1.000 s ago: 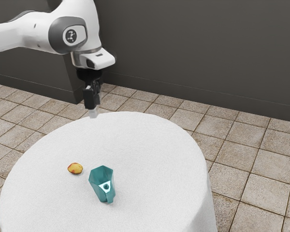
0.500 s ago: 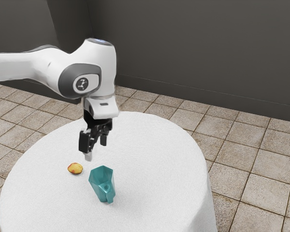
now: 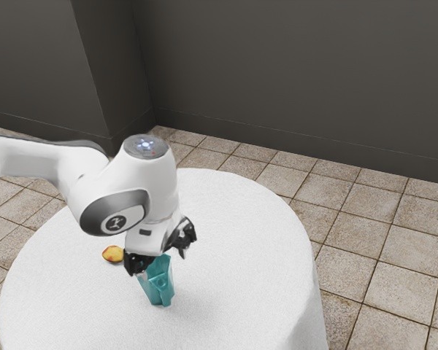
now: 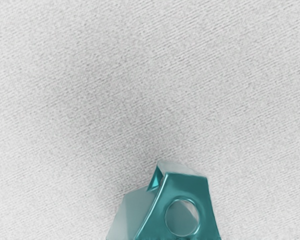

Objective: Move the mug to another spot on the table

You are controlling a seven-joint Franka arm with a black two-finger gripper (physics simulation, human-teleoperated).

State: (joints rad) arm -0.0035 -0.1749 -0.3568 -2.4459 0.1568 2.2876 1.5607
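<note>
A round white-clothed surface (image 3: 248, 240) fills a dark-walled, tiled room. The white robot arm (image 3: 124, 197) bends low so its black hand (image 3: 159, 257) sits atop the teal faceted mug (image 3: 159, 286), upright near the middle, likely for a top grasp. I cannot tell whether the fingers are spread or pinching; a small yellow-orange fruit (image 3: 112, 254) lies nearby.

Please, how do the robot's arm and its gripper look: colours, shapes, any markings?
The arm has smooth, rounded white shells. One joint bears a grey round cap with a small white mark. A round disc on top shows small blue and red dots. The gripper is black and blocky.
</note>
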